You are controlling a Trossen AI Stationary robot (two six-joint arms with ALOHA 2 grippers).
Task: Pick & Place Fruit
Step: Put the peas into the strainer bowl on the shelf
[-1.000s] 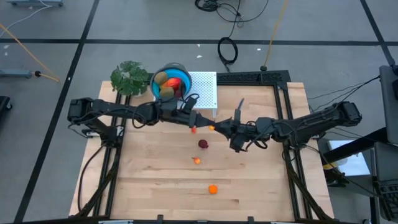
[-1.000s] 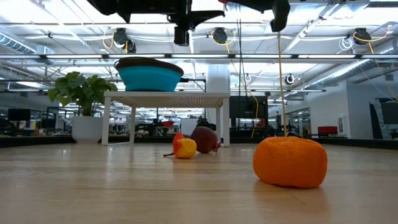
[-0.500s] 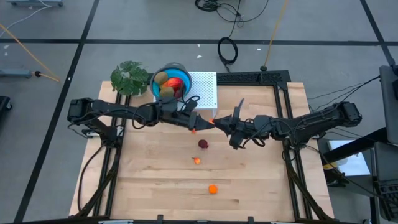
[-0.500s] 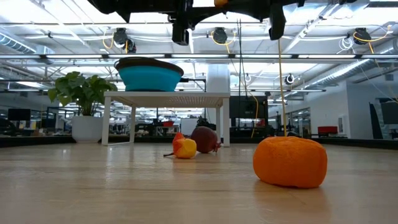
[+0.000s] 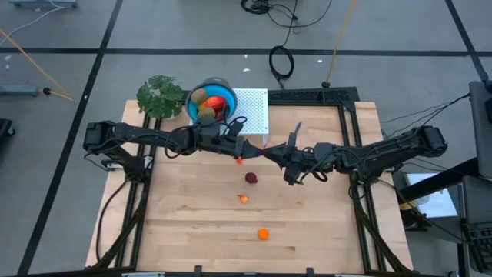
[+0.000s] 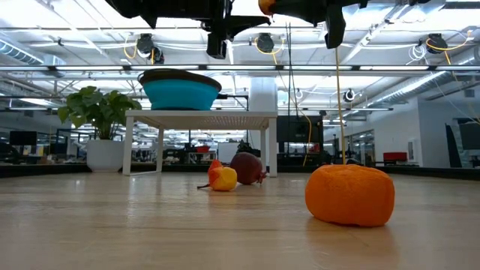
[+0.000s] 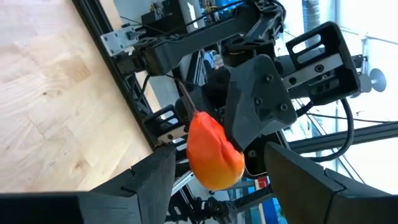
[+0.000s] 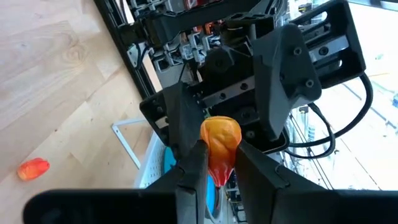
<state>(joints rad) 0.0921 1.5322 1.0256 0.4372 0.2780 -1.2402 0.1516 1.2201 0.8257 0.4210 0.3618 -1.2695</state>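
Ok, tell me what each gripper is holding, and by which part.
The right gripper pinches a small orange-red fruit by its narrow lower end, holding it between the left gripper's open fingers. The left gripper grips nothing yet.

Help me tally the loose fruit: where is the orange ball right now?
The orange ball lies alone on the table's near half in the high view, below the small yellow-red piece and the dark red ball, clear of both grippers.

On the table — 4 fruit pieces point(image 5: 251, 178), 1 bowl point(image 5: 214, 87).
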